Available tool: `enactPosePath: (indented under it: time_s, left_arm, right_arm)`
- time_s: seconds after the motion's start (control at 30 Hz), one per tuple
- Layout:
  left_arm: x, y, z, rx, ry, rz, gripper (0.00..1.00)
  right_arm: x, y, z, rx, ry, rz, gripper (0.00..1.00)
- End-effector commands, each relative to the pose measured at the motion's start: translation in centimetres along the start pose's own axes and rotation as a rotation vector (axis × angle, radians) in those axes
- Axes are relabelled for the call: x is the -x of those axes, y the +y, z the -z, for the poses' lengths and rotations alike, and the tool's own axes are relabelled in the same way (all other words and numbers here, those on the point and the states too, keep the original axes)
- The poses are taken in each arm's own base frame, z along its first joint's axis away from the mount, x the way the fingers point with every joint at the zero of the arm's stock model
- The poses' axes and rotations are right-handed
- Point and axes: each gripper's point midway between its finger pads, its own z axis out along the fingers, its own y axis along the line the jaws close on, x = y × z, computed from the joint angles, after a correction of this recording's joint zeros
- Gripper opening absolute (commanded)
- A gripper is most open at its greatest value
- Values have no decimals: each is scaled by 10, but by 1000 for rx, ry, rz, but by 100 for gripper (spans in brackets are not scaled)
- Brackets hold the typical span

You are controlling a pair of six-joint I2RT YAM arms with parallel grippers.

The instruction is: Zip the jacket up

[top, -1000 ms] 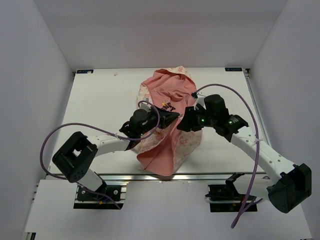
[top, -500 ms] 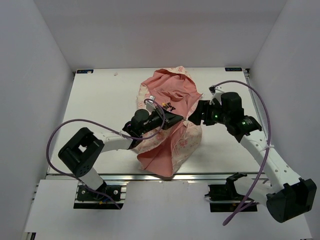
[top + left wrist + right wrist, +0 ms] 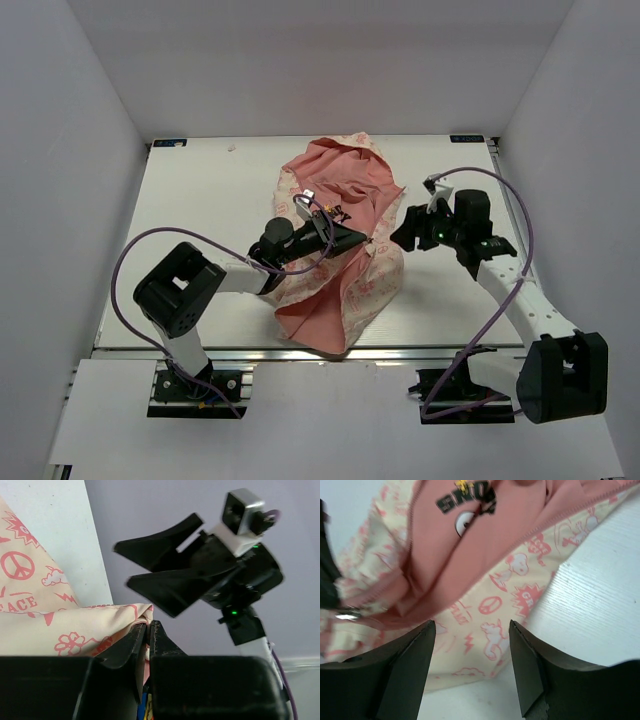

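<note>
Centrally, the jacket is lying on a white-walled table. The left gripper is pinching its edge; the right gripper is gaping, empty.

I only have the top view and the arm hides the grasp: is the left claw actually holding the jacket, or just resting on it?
Observer: The left wrist view shows the left claw shut on a fold of the jacket's cream printed edge.
Operator: And the right claw?
Observer: The right claw is open and empty, facing the jacket.
Operator: Any zipper hardware visible?
Observer: A small silver piece, maybe the slider, sits at the pink edge on the far left of the right wrist view.
</note>
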Motion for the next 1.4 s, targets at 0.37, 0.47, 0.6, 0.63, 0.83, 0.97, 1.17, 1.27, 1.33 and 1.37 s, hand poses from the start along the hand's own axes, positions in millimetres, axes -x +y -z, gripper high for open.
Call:
enactPosePath:
  time_s: [0.37,0.47,0.6,0.63,0.83,0.97,1.17,1.27,1.33,1.37]
  left_arm:
    - [-7,-30,3,-81,87,8,0]
    - [-7,-29,6,-70,80,12,0]
    - [-8,-28,7,-68,82,16,0]
    - [-8,-29,7,-70,85,17,0]
    - [-6,-29,9,-57,66,18,0]
    - [-5,-27,8,-51,67,22,0]
    - [-6,-26,6,-43,77,28,0]
    - [-7,-25,7,-38,80,31,0]
    - [-8,-24,8,-32,82,36,0]
    - [-8,-23,9,-28,81,36,0]
  right_arm:
    - [0,33,-36,59,-296,396,64]
    - [6,43,-32,85,-385,431,63]
    - [11,54,-32,131,-416,475,63]
    - [10,56,-33,144,-416,483,63]
    - [-5,73,-31,235,-408,524,64]
    - [-11,77,-30,250,-409,527,64]
    - [-17,78,-31,260,-417,522,60]
    - [-7,77,-29,236,-469,518,50]
    - [-2,77,-29,233,-495,518,44]
    - [1,78,-28,231,-505,522,41]
